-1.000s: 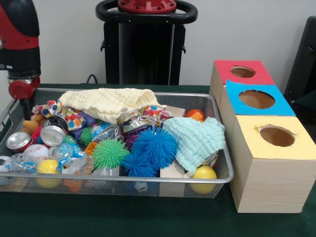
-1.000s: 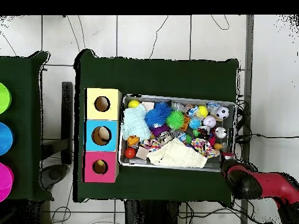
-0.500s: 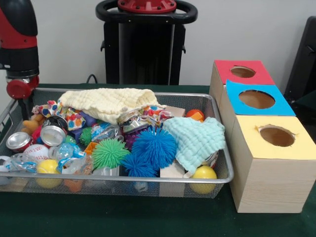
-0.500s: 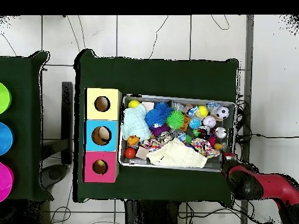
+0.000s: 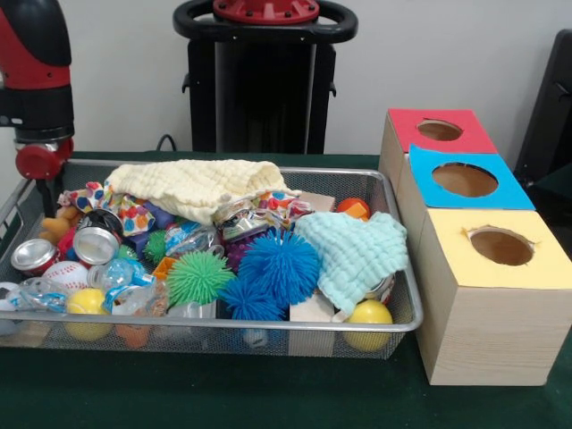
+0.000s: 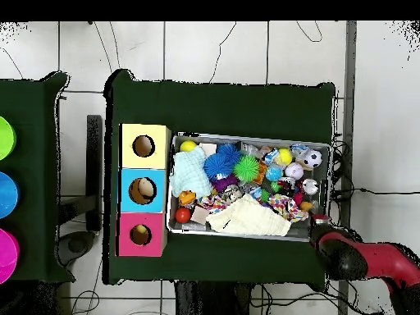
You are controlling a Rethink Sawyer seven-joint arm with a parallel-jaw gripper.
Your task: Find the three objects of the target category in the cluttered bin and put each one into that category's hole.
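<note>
1. One silver wire-mesh bin [image 5: 393,323] sits on the dark green table cloth [image 5: 268,398], heaped with soft and hard clutter.
2. Three wooden boxes stand in a row just to the right of the bin, each with one round hole in a coloured top: the yellow-topped box [image 5: 497,295] nearest, the blue-topped box [image 5: 465,183] in the middle, the red-topped box [image 5: 438,132] farthest.
3. From overhead, a pale rounded thing shows inside the hole of the blue one; I cannot tell what it is.
4. Two crinkly muslin cloths lie on the pile: a pale yellow cloth [image 5: 197,183] along the far side and a mint-green cloth [image 5: 356,253] at the right end.
5. I count three spiky rubber balls in the near middle: one large blue spiky ball [image 5: 279,264], a smaller blue spiky ball [image 5: 249,301] touching it in front, and a green spiky ball [image 5: 198,277] just to their left.
6. Two smooth yellow plastic balls rest against the near wall, one at the left [image 5: 87,304] and one at the right corner [image 5: 370,315].
7. Two metal cans lie on their sides at the left end, a silver-ended can [image 5: 95,243] and a red can [image 5: 34,256], with a white baseball [image 5: 66,274] beside them.
8. An orange-red ball [image 5: 354,207] peeks out at the far right, beyond the mint cloth.
9. The red and black robot arm [image 5: 34,80] hangs over the bin's far left corner; its gripper's fingers are hidden, so I cannot tell how they stand.
</note>
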